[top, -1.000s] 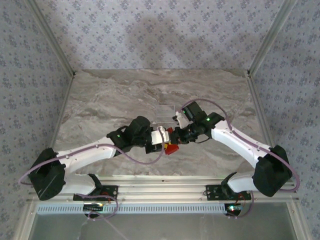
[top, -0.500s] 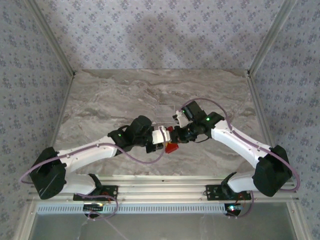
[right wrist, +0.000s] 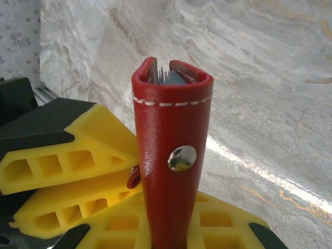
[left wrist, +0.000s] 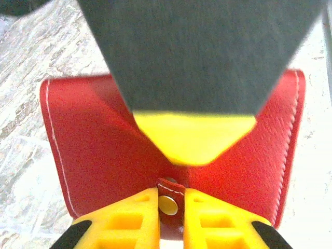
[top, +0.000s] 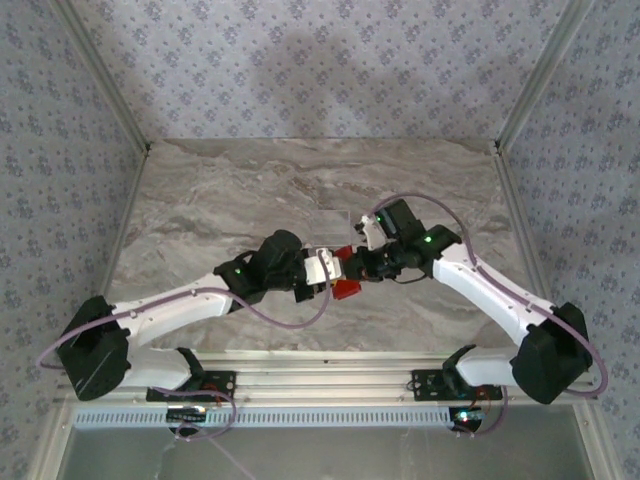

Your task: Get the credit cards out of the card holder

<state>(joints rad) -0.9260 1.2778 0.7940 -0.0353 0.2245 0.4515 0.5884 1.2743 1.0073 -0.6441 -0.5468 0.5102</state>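
Left tool (left wrist: 171,201) lines up to nip the card holder (left wrist: 93,140) by its tab; right tool (right wrist: 166,220) clamps its edge, over marble table (top: 220,190).

Desk (top: 230,190) is a grey marble-look slab with lots of veining, kinda glossy up close in the right wrist view. A faint clear plastic sheet (top: 328,222) lies flat on it, around the middle. The walls (top: 320,60) have pale blue-grey flowery wallpaper. Metal posts (top: 100,75) angle up from the back corners, and a metal rail (top: 320,385) runs along the near edge.
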